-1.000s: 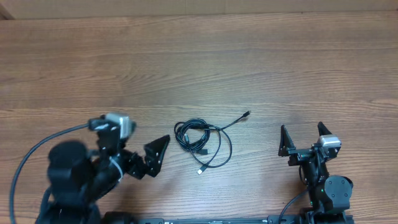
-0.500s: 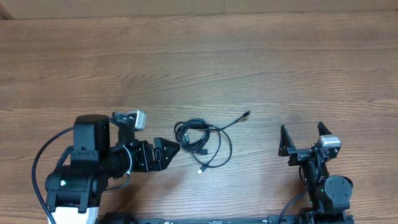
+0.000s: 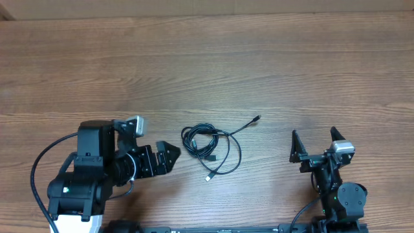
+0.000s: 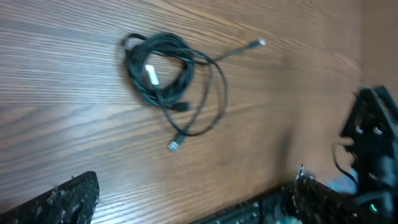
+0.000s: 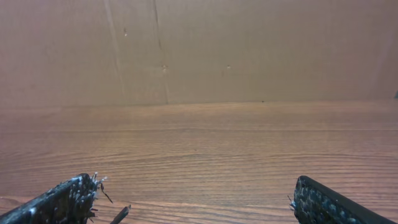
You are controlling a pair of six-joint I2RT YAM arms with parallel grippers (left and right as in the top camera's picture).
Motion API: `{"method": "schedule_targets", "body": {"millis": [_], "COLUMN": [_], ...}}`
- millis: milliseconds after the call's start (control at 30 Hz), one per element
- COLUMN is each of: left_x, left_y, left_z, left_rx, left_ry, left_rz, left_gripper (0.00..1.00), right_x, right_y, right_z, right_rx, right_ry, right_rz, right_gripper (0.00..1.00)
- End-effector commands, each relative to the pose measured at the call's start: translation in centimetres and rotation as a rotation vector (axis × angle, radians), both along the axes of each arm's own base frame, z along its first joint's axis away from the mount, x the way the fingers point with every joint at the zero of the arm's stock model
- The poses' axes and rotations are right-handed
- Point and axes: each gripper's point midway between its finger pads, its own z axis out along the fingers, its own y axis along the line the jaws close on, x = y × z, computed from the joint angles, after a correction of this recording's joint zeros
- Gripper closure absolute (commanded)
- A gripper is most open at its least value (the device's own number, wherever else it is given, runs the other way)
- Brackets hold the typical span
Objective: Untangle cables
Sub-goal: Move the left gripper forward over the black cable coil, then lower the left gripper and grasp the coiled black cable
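The left claw (image 3: 172, 156) stands released, its two fingers spread wide with nothing between them; it is turned sideways over the wooden table (image 3: 272, 65), with its tips aimed at the cables (image 3: 208, 146); the cables lie just ahead of those tips, near but not touching; in the left wrist view the claw (image 4: 186, 208) shows only as two dark finger ends at the lower corners, and the cables (image 4: 160, 71) sit ahead of it and a little toward the left finger (image 4: 59, 199), apart from both; the bundle is a tight dark coil with a looser loop hanging out of it on the side away from the claw; one strand runs out of the coil and away from the claw, ending in a small plug (image 4: 259, 43); another end with a silver tip (image 4: 175, 145) lies on the near side of the loop, farther from the claw than the coil; a pale plug (image 4: 150, 74) rests across the coil itself; the right claw (image 3: 314, 139) is likewise released, fingers wide apart and grasping nothing; it points away from the robot's base, and the cables lie well off to its left, between the two claws but much nearer the left one; from the right wrist the claw (image 5: 199, 202) faces only bare tabletop and a brown cardboard wall (image 5: 249, 50) beyond.
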Motion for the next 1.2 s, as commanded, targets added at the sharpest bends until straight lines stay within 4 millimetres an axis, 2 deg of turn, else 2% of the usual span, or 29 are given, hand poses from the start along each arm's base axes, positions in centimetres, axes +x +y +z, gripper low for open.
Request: {"method": "schedule_targets", "body": {"millis": [0, 67, 267, 367, 467, 533, 733, 867, 1000, 1167], "left_x": [0.9, 1.2, 2.6, 3.5, 4.0, 4.0, 5.4, 6.5, 7.2, 8.0], "left_y": [1.8, 1.8, 1.5, 1.8, 1.5, 0.5, -3.0, -4.0, -3.9, -1.8], "left_z": [0.0, 0.1, 0.0, -1.0, -2.6, -3.6, -6.3, -8.5, -10.4, -11.9], "left_rx": [0.033, 0.009, -0.048, -0.015, 0.013, 0.013, 0.047, 0.091, 0.13, 0.251], "left_ry": [0.028, 0.044, 0.089, 0.125, 0.202, 0.261, 0.32, 0.346, 0.38, 0.355], "left_rz": [0.161, 0.198, 0.293, 0.354, 0.413, 0.421, 0.33, 0.31, 0.324, 0.39], "left_gripper": [0.01, 0.08, 0.36, 0.42, 0.44, 0.43, 0.4, 0.41, 0.41, 0.41], "right_x": [0.0, 0.0, 0.0, 0.0, 0.0, 0.0, 0.0, 0.0, 0.0, 0.0], "right_y": [-0.1, -0.1, -0.1, -0.1, -0.1, -0.1, -0.1, -0.1, -0.1, -0.1], "right_z": [-0.1, -0.1, -0.1, -0.1, -0.1, -0.1, -0.1, -0.1, -0.1, -0.1], "right_rx": [-0.005, -0.005, -0.005, -0.005, -0.005, -0.005, -0.005, -0.005, -0.005, -0.005], "right_ry": [-0.005, -0.005, -0.005, -0.005, -0.005, -0.005, -0.005, -0.005, -0.005, -0.005], "right_rz": [-0.007, -0.007, -0.007, -0.007, -0.007, -0.007, -0.007, -0.007, -0.007, -0.007], "right_gripper": [0.0, 0.0, 0.0, 0.0, 0.0, 0.0, 0.0, 0.0, 0.0, 0.0]}}
